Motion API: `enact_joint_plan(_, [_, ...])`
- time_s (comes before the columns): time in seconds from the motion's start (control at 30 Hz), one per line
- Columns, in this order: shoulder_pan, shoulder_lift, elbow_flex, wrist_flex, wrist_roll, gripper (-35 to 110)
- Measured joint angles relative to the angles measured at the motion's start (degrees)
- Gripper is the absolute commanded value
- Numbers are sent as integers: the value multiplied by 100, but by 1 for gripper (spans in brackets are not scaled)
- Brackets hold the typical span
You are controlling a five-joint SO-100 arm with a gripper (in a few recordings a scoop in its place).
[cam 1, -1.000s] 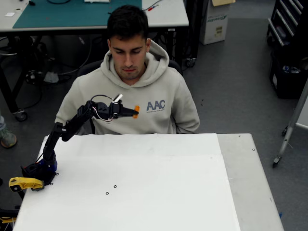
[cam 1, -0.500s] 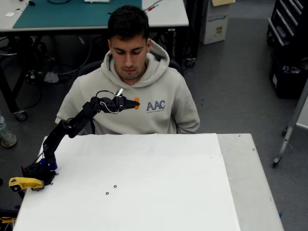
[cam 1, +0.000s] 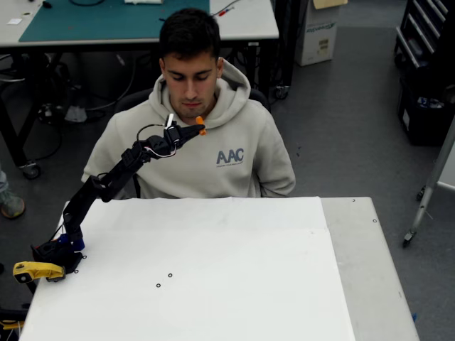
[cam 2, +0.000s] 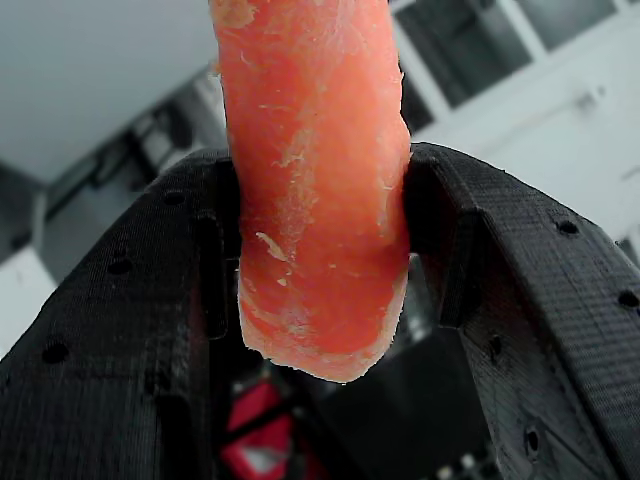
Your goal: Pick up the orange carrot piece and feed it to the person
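The person point(cam 1: 206, 145) in a beige hoodie sits behind the white table, head bowed. My black arm reaches up from the table's left corner, and my gripper point(cam 1: 197, 128) is raised to just below the person's chin, shut on the orange carrot piece point(cam 1: 200, 126). In the wrist view the carrot piece point(cam 2: 312, 190) stands upright, clamped between the two black fingers point(cam 2: 130, 330), its cut lower end showing below them.
The white table point(cam 1: 213, 277) spreads in front of the person. My arm's base with a yellow clamp point(cam 1: 35, 271) sits at its left edge. A desk with a green mat point(cam 1: 106, 20) stands behind. A metal stand point(cam 1: 430, 188) leans at the right.
My gripper has risen with the carrot piece from chest height, near the hoodie lettering, up toward the person's chin. The person has stayed still.
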Motion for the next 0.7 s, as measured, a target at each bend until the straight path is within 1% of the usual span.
enact_joint_plan(0.1, [-237, 0, 0, -88, -35, -2])
enact_joint_plan(0.23, [-527, 0, 0, -105, -396, -2])
enact_joint_plan(0.47, [-650, 0, 0, -105, -747, -2])
enact_joint_plan(0.7, [-765, -281, 0, -123, -773, -2])
